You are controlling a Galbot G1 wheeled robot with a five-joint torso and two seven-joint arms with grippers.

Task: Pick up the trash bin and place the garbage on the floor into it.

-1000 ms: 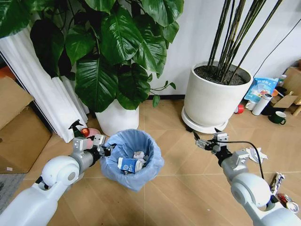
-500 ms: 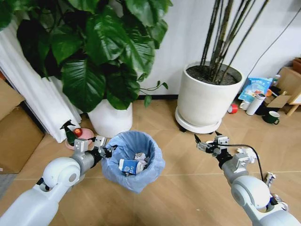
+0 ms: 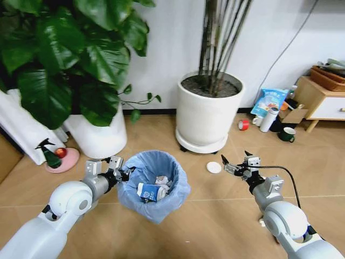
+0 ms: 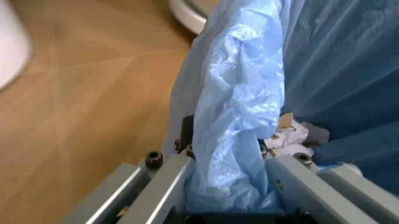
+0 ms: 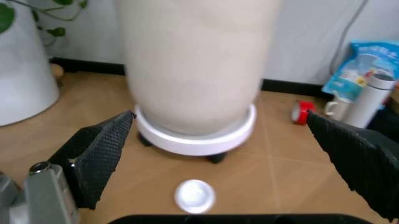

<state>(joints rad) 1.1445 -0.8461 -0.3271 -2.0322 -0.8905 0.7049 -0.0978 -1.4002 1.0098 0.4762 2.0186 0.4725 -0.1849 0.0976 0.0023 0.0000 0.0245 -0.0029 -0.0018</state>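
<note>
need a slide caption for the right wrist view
Open right gripper hovering above the floor, facing a small white disc in front of a large white plant pot.

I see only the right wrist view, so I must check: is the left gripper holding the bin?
Observer: Yes. The left gripper is shut on the rim of the bin, with the blue bag pinched between its fingers.
Operator: Is something inside the bin?
Observer: A blue-and-white carton and crumpled paper lie inside.
Operator: Where is my white disc from the bin?
Observer: The white disc lies on the floor, between the bin and the open right gripper.
</note>
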